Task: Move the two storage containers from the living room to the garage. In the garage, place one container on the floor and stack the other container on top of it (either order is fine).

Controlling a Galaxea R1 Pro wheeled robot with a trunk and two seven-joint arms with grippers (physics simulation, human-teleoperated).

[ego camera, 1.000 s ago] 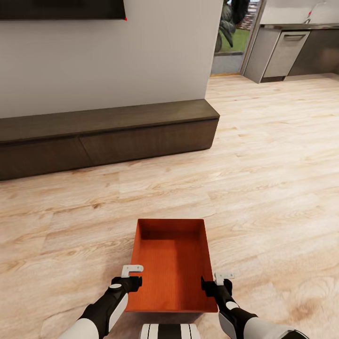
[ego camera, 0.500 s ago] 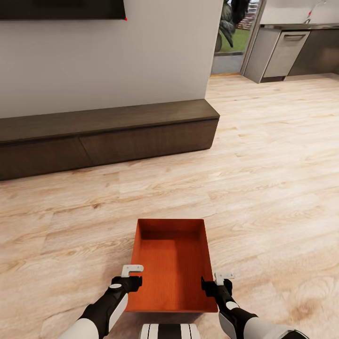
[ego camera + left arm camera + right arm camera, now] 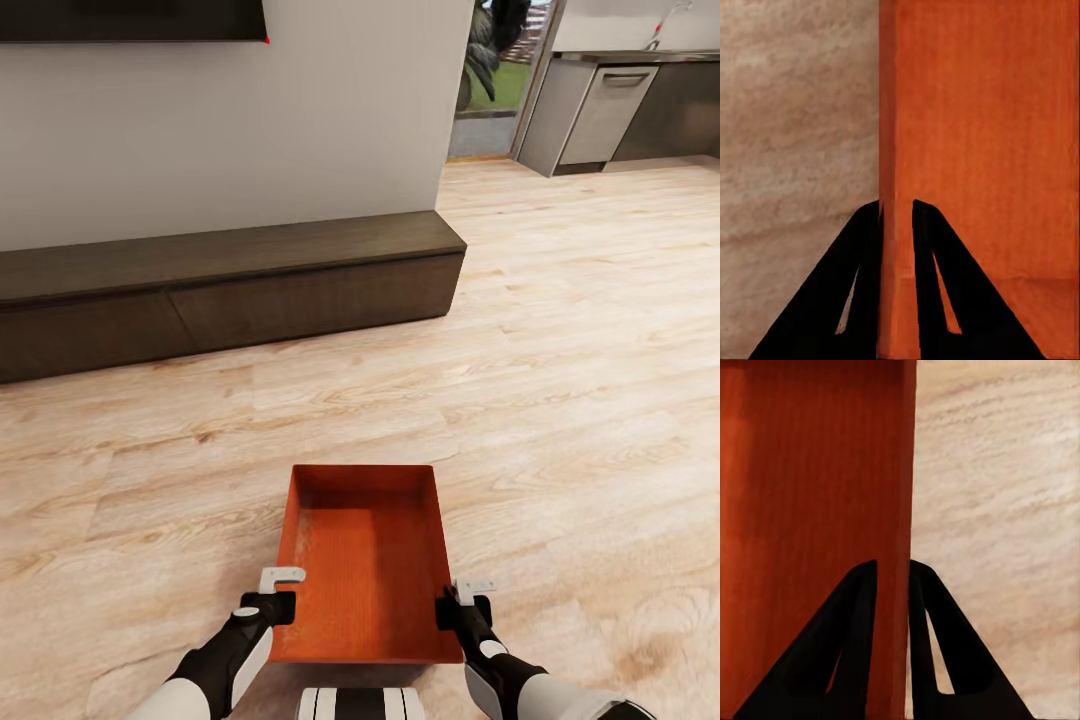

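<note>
Light wood-plank flooring (image 3: 560,400) is spread across most of the head view, which marks the place as the living room. A white wall (image 3: 300,110) is seen across the upper left of the frame, with the lower edge of a black TV screen (image 3: 130,20) at the top left corner. Below the wall, a long low dark-brown cabinet (image 3: 230,290) is set along the left and centre of the frame. A kitchen area with grey cabinets (image 3: 610,110) is visible at the upper right.

One storage container (image 3: 365,565), orange-red and topless, is seen at the lower centre of the frame, between the two arms. Whether it is lifted clear of the flooring cannot be told.

The left end effector (image 3: 283,605) is pinched on the container's left wall; in the left wrist view the thin wall (image 3: 896,225) is seen clamped between the two dark fingers (image 3: 926,285). The right end effector (image 3: 447,610) is likewise pressed onto the right wall, which is shown between its fingers (image 3: 859,637) in the right wrist view.

The step in hand is judged to be the pick-up of the first container, early in the task. Next, an even lift by both arms is called for, so that the thin walls are not twisted, and then a drive toward the garage with the grip kept firm.
</note>
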